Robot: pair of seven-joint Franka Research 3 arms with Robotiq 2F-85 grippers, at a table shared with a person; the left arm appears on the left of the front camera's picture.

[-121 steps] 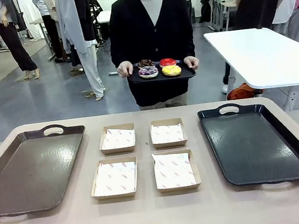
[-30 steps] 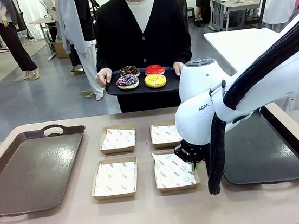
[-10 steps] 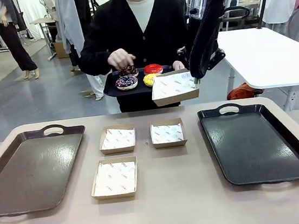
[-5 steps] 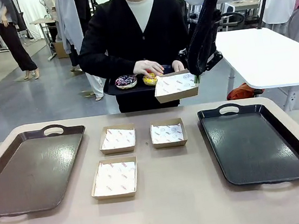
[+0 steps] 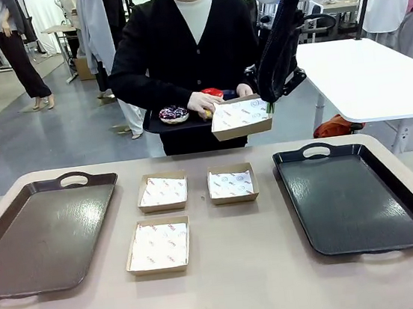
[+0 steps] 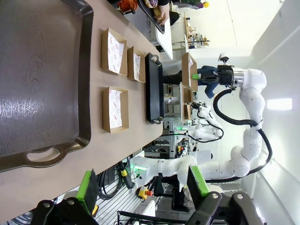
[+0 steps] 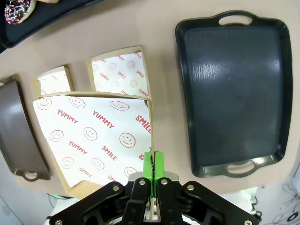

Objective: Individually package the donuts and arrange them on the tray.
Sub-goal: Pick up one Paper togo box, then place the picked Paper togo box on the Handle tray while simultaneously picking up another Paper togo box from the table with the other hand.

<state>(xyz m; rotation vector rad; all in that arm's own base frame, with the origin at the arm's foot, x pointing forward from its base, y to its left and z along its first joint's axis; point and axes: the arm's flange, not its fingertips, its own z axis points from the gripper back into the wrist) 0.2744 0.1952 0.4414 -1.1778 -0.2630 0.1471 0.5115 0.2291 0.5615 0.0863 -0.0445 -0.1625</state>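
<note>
**A:** What was the robot's left hand (image 6: 143, 183) doing?

**B:** Nothing yet. Its jaws stood wide apart with nothing between them, off the end of the bench (image 5: 230, 287), beside the brown tray (image 5: 47, 234). I think it was waiting for its turn.

**A:** And in the middle of the bench?

**B:** Three paper-lined cardboard boxes (image 5: 163, 191) lay there with nothing in them: two in the far row and one in the near row, at the left.

**A:** Where were the donuts?

**B:** On the small black tray (image 5: 159, 124) that the person held beyond the far edge. The sprinkled chocolate donut (image 5: 174, 114) sat at the left and the red donut (image 5: 212, 93) behind. The person's hand (image 5: 202, 103) lay over the yellow donut (image 5: 207, 113), probably to lift it out.

**A:** Lift it into what?

**B:** Into the fourth box (image 5: 241, 116). The robot's right hand (image 7: 153, 164) was clamped on one wall of it. It held the box up in the air, tilted, just beside the small tray, so the donut had a short way to go.

**A:** And at the far right?

**B:** The large black tray (image 5: 355, 196) carried nothing. I suppose the filled boxes go there.
</note>
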